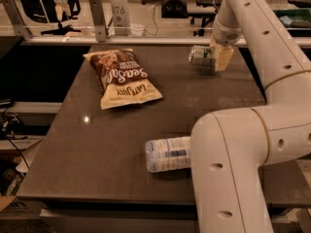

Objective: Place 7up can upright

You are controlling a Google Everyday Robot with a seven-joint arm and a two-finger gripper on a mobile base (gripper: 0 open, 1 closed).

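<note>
The 7up can [200, 55] is a small green and white can lying on its side at the far right of the dark table [97, 149]. It seems slightly off the surface, with a shadow under it. My gripper [217, 57] comes down from above at the can's right end and is shut on it. One cream-coloured finger [223, 58] shows in front; the other is hidden behind the can.
A brown and cream chip bag [120, 76] lies flat at the far left of the table. A clear water bottle [167, 154] lies on its side near the front, partly hidden by my arm [233, 159]. A rail and posts run along the far edge.
</note>
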